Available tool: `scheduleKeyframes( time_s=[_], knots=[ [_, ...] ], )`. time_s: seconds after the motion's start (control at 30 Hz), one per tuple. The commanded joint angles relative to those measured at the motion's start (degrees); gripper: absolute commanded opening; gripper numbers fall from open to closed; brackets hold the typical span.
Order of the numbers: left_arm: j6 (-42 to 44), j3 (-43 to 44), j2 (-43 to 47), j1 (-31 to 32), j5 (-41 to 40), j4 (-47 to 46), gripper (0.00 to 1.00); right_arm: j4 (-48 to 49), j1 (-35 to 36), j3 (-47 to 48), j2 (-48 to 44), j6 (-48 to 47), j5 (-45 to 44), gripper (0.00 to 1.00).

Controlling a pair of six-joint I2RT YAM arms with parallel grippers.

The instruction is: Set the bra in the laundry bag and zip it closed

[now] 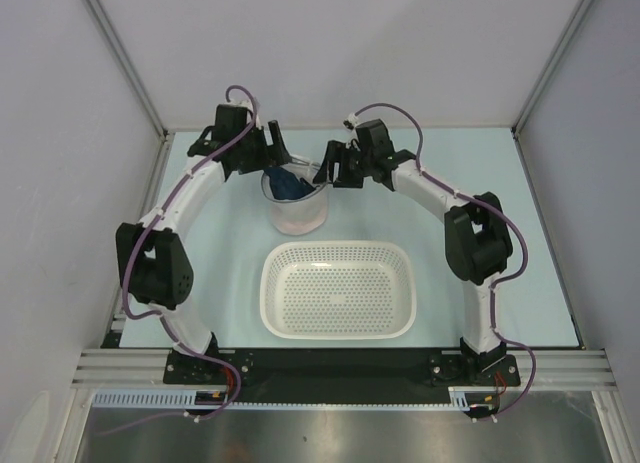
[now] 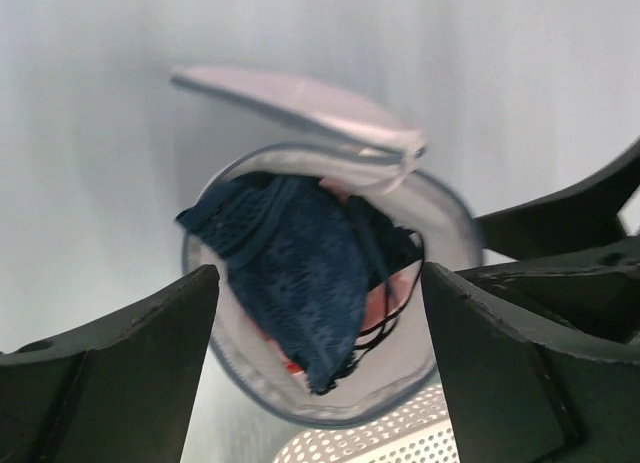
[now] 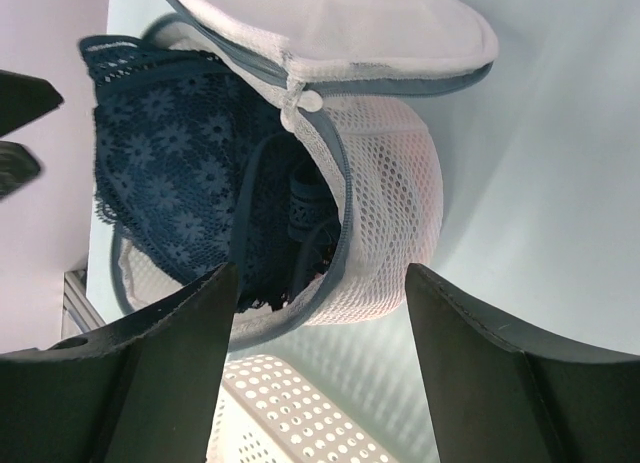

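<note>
– As you scan outward from the near edge of the table (image 1: 540,283), what do you meet?
– You meet the white basket (image 1: 338,288), then the laundry bag (image 1: 300,215) just beyond, flap lid (image 3: 340,23) open, navy bra (image 3: 170,153) inside. At the bag's far side, left gripper (image 2: 318,278) and right gripper (image 3: 320,273) hover, jaws apart, holding nothing.

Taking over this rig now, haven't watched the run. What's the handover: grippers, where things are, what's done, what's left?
Left gripper: open, empty, facing the mouth of the laundry bag.
Right gripper: open, empty, on the opposite side.
Bra: inside the bag, lace bunched high at the rim.
Bag upright on the table beyond the white basket; flap lid up, zip undone.
Done: bra in bag.
Left: probably tuck the lace down, close the lid, zip it shut.
</note>
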State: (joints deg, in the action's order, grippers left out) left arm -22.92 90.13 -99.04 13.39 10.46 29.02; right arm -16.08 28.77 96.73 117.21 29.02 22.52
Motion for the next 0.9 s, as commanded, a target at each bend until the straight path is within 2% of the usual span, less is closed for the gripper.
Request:
scheduleKeyframes(
  time_s=[0.0,0.07,0.17,0.53,0.67,0.7,0.77,0.8,0.87],
  knots=[
    [4.0,3.1,-0.6,1.4,-4.3,5.6,0.88,1.2,0.3,2.8,1.7,0.6,1.6,0.73],
    [4.9,3.5,-1.0,1.6,-7.2,6.9,0.89,0.8,0.3,3.5,2.1,0.3,1.6,0.73],
    [5.3,3.6,-2.2,1.8,-7.1,8.2,0.89,0.8,0.8,3.7,2.4,0.3,1.3,0.71],
    [3.8,4.6,-7.5,2.3,-2.5,8.0,0.75,-0.9,1.5,6.3,3.9,-0.5,-0.9,0.59],
    [3.4,5.5,-9.1,2.3,-0.9,6.9,0.61,-1.1,1.4,6.8,4.9,-0.5,-0.6,0.54],
    [3.3,5.8,-9.7,2.3,-0.1,7.0,0.52,-1.1,1.4,7.3,5.2,-0.4,-0.4,0.54],
    [3.0,6.1,-9.6,2.3,0.5,6.9,0.42,-1.1,1.4,7.7,6.1,-0.4,-0.2,0.53],
    [2.9,5.9,-9.2,2.3,0.9,6.8,0.32,-1.5,1.4,8.1,6.5,-0.6,-0.2,0.53],
    [2.7,5.0,-7.1,2.3,1.5,6.1,0.21,-1.7,1.4,8.2,6.8,-0.8,-0.5,0.43]
  ],
)
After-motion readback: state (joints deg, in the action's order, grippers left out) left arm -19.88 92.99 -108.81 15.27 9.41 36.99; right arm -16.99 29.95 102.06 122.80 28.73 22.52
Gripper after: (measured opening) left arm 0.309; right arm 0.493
